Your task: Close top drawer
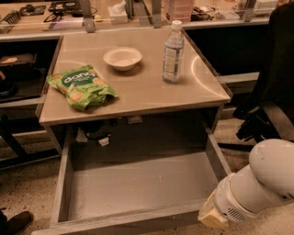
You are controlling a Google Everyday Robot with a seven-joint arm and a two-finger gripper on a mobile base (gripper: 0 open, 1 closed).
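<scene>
The top drawer [138, 183] is a wide, shallow grey wood-grain drawer pulled far out from under the beige tabletop [138, 96]. Its inside is bare, and its front panel [124, 220] runs along the bottom edge of the view. My white arm [257, 183] comes in from the lower right, beside the drawer's right front corner. The gripper [212, 218] at its end is only a pale tip at the bottom edge, close to that front corner.
On the tabletop lie a green snack bag [80, 86], a white bowl [122, 58] and a clear water bottle [173, 51]. A black office chair [268, 96] stands at the right. A shelf with clutter [69, 11] runs behind. A dark shoe [14, 222] is at the lower left.
</scene>
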